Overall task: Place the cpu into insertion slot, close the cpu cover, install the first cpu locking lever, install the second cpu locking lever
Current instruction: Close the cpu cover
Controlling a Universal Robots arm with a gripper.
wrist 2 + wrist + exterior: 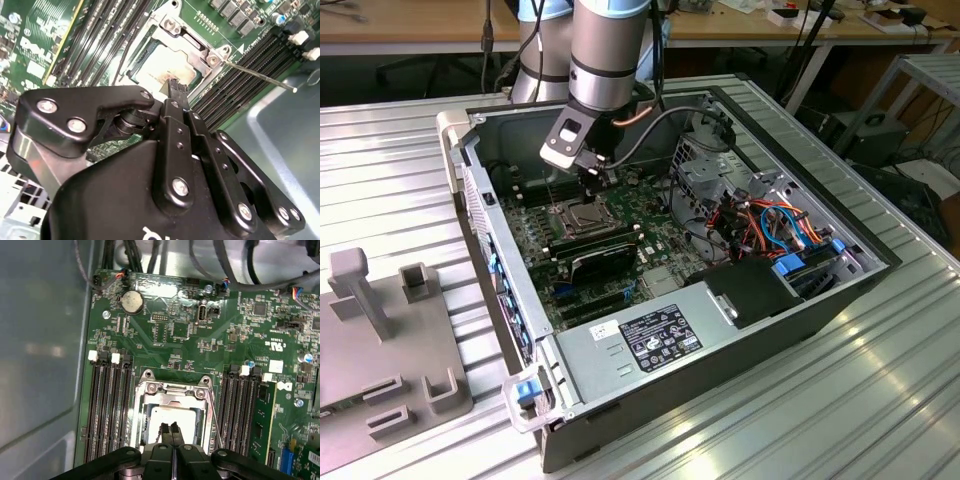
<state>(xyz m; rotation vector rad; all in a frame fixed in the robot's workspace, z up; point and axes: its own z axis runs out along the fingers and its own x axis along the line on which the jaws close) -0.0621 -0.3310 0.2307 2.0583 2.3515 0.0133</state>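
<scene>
Empty claw, fingers pressed together, hovers over the seated cpu; the locking lever alongside, apparently unlatched, demands precise hooking.

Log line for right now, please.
gripper shut, tips over silver-grey square cpu | silver frame cpu cover down | thin metal lever raised

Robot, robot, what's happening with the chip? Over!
Hand shut, tips over the cpu. Chip seated, cpu cover down around it. One locking lever sticking up, unlatched. Over.
</scene>
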